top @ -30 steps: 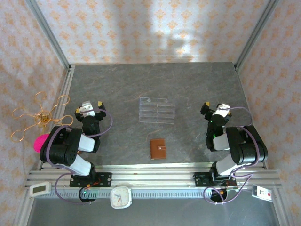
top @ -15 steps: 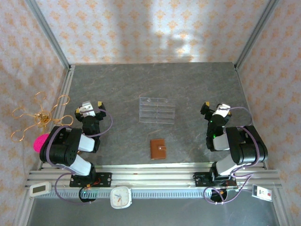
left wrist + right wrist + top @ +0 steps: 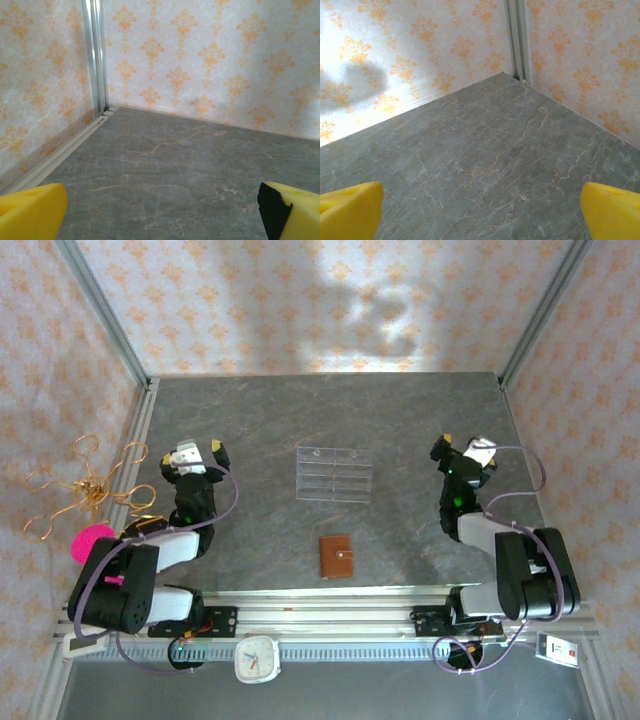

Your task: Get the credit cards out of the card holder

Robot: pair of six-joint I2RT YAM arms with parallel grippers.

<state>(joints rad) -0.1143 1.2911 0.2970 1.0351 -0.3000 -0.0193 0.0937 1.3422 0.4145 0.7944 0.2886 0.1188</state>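
The card holder [image 3: 336, 557], a small brown leather wallet with a snap tab, lies closed on the grey table near its front edge, between the two arms. The credit cards are hidden. My left gripper [image 3: 192, 456] is at the left side of the table, open, well left of the wallet. My right gripper [image 3: 462, 450] is at the right side, open too. In the left wrist view my left gripper [image 3: 165, 212] has yellow fingertips [image 3: 30, 210] wide apart over bare table. In the right wrist view my right gripper [image 3: 482, 212] likewise holds nothing.
A clear acrylic tiered rack [image 3: 334, 474] stands mid-table behind the wallet. Papered walls with metal corner posts [image 3: 105, 310] close in the table. A gold wire ornament [image 3: 85, 485] and a pink disc [image 3: 88, 540] lie outside the left rail.
Both arms have stretched forward and lifted a little, moving the grippers slightly toward the back wall. The wallet and rack have not moved.
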